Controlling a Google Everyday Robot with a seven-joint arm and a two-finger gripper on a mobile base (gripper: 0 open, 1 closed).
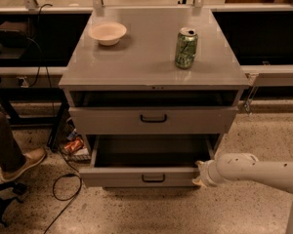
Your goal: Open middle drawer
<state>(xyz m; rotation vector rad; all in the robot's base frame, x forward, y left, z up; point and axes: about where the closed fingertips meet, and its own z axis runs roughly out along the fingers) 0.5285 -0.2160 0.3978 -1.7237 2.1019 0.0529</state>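
The grey cabinet point(151, 65) shows two drawer fronts. The upper one point(107, 121), with a black loop handle, is pulled out a little. Below it the middle drawer point(117, 177) is pulled well out, and its dark inside looks empty. It has a small black loop handle point(153, 178). My gripper point(200, 174) is at the end of the white arm point(254, 168), which comes in from the right. The gripper is against the right front corner of the middle drawer, away from the handle. Whatever is below this drawer is hidden.
A green soda can point(186, 48) and a white bowl point(107, 32) stand on the cabinet top. A person's leg and brown shoe point(27, 161) are at the left, by a chair base point(5, 194). A black cable point(63, 189) lies on the floor, and a snack bag point(73, 144) lies in a wire basket.
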